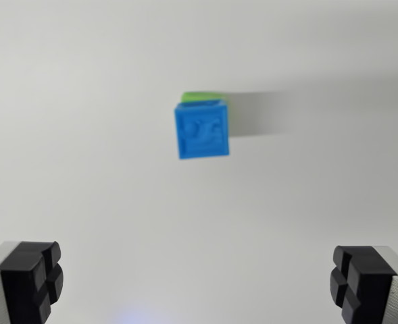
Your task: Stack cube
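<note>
Blue cube (pixel 203 129) sitting on top of a green cube (pixel 200 96), seen from above with the hand (pixel 199 283) drawn clear.

The blue cube lies a little above the middle of the wrist view, on a plain pale desk (pixel 84 169); its top face carries a raised pattern too blurred to read. Only a thin strip of the green cube shows, peeking out past the blue cube's far edge. A soft grey shadow stretches from the blue cube toward the wrist view's right. The hand's two black fingertips (pixel 30 280) stand wide apart, well below the blue cube at the lower corners, holding nothing and touching nothing.
</note>
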Tool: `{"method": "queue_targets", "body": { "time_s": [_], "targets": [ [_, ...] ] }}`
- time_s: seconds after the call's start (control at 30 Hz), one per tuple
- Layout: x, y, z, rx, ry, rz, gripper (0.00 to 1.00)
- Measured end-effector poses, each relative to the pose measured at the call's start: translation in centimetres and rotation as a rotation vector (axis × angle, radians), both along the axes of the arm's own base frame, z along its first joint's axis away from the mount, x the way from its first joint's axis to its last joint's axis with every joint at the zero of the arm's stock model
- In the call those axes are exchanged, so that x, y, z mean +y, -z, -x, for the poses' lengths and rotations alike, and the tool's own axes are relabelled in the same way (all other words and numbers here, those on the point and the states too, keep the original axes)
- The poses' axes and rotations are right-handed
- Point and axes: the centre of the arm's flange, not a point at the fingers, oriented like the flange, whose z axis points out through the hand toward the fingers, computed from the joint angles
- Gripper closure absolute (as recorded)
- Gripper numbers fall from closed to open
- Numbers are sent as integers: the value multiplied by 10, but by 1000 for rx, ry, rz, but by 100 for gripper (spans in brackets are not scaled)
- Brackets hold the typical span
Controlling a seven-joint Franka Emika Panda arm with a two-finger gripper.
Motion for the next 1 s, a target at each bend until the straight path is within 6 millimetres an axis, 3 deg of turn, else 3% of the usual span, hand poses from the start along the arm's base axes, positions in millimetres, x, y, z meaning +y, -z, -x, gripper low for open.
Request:
{"method": "queue_targets", "body": {
  "time_s": [0.33, 1.0],
  "targets": [
    [0, -10, 0, 0, 0, 0, 0],
    [0, -10, 0, 0, 0, 0, 0]
  ]
}}
